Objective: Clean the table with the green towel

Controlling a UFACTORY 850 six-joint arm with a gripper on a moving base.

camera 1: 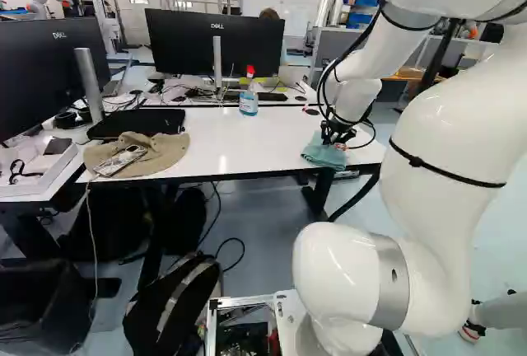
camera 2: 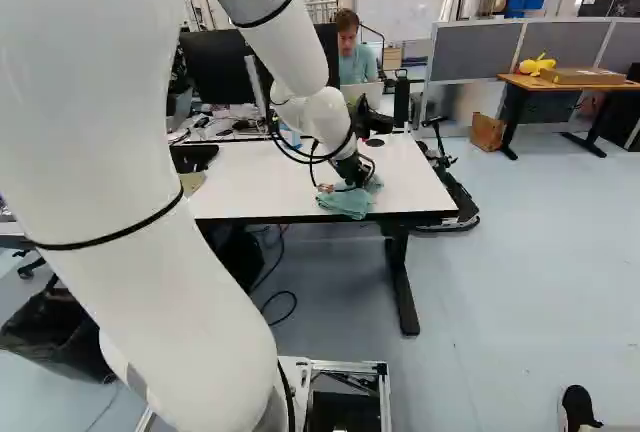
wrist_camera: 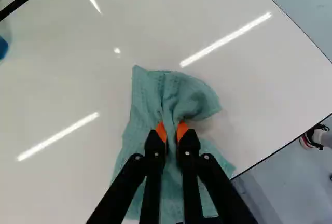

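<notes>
While the green towel [wrist_camera: 148, 97] lay bunched on the surface [camera 1: 239, 143]: wiping looked set up or under way, stage uncertain; no trail or smear showed which parts had been covered.
Towel position: near edge, towards the right end in the left base view; loose folds spread under and around the gripper [wrist_camera: 171, 131], one corner close to the rim.
Done, as judged: cloth picked up and set against the white top.
Left, as judged: strokes over the wide middle and the far side, then letting go of the cloth. Bright streaks read as lamp reflections, not dirt.
Obstacles: spray bottle [camera 1: 249, 102] upright towards the back; tan hat [camera 1: 148, 155] and black case [camera 1: 136, 124] at the other end, likely to need steering round or shifting.
Arm [camera 1: 449, 129]: rose from the base, arched high, then reached forward and down to the towel, wrist slanted.
Gripper: fingers pinched on a ridge of towel, orange pads [wrist_camera: 161, 131] on both sides, pointing down at the surface.
</notes>
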